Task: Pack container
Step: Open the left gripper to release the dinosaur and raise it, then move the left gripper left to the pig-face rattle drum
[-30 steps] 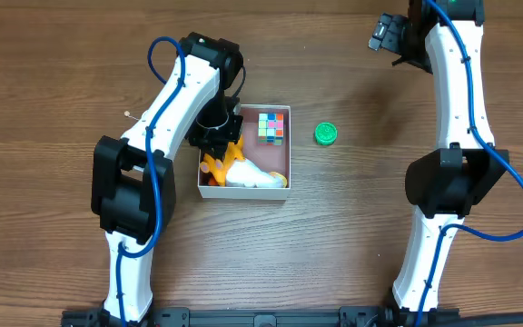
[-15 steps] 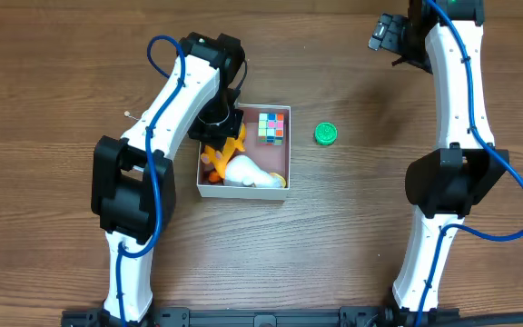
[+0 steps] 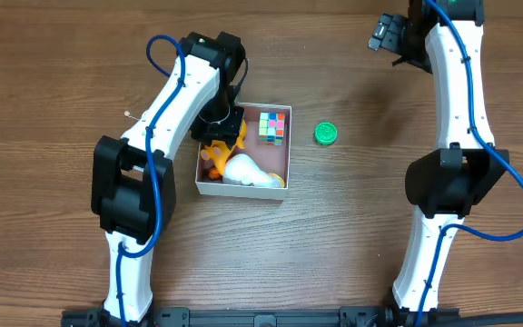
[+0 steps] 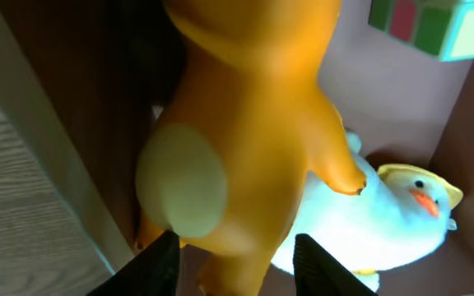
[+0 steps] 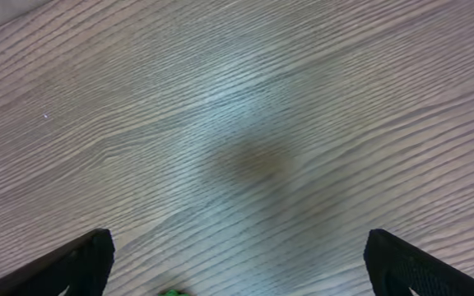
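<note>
The container [image 3: 239, 189], a white-walled square box with a reddish-brown inside, sits at mid-table. It holds a colourful cube [image 3: 272, 127], a white duck toy [image 3: 248, 171] and an orange toy [image 3: 214, 156]. My left gripper [image 3: 220, 121] is over the box's left side. In the left wrist view its fingers [image 4: 241, 267] are partly open round the orange toy [image 4: 253, 123], with the duck [image 4: 393, 214], the cube [image 4: 434, 25] and the box wall [image 4: 72, 164] beyond. My right gripper [image 3: 385, 36] is open and empty at the far right, over bare wood [image 5: 237, 263].
A green round cap [image 3: 326, 134] lies on the table just right of the container. Its edge shows at the bottom of the right wrist view [image 5: 171, 292]. The wooden table surrounds the box on all sides.
My left gripper has moved slightly toward the far side with the orange toy. The toy has shifted inside the box, and the box has slid a little with it. The right arm has not moved.
</note>
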{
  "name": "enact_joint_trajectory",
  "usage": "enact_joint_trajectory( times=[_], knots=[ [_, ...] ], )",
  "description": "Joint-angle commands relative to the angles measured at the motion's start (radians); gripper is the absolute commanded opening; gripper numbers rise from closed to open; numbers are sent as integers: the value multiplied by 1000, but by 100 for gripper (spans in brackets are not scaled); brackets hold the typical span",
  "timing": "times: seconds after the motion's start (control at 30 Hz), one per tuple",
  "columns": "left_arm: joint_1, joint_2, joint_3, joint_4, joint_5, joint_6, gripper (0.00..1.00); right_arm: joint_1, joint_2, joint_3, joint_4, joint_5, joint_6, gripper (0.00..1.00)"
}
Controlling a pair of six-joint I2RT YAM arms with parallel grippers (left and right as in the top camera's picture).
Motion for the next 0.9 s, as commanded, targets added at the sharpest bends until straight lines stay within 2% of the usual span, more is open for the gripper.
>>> enact_joint_trajectory(
  times=[0.0, 0.1, 0.23, 0.3, 0.33, 0.4, 0.43, 0.47, 0.57, 0.6, 0.8, 0.87],
  knots=[
    [-3, -4, 4, -3, -4, 4, 46, -2, -12, 30, 4, 14, 5, 100],
    [-3, -4, 53, -6, -2, 10, 46, -2, -12, 30, 4, 14, 5, 100],
    [-3, -4, 237, -13, -3, 55, 49, -2, -12, 30, 4, 14, 5, 100],
    [-3, -4, 349, -23, -7, 81, 58, -2, -12, 30, 4, 14, 5, 100],
    [-3, -4, 394, -31, -27, 101, 68, -2, -12, 30, 4, 14, 5, 100],
    [2, -4, 450, -60, -167, 101, 96, -2, -12, 30, 4, 14, 5, 100],
    [6, -4, 457, -72, -222, 100, 100, -2, -12, 30, 4, 14, 5, 100],
    [23, -4, 457, -96, -325, 93, 100, -2, -12, 30, 4, 14, 5, 100],
    [109, -4, 457, -150, -476, -25, 100, -2, -12, 30, 4, 14, 5, 100],
    [153, -4, 457, -154, -465, -46, 100, -2, -12, 30, 4, 14, 5, 100],
    [415, -4, 444, -209, -117, -45, 100, -2, -12, 30, 4, 14, 5, 100],
    [444, -4, 388, -200, -128, -45, 100, -2, -12, 30, 4, 14, 5, 100]
  ],
)
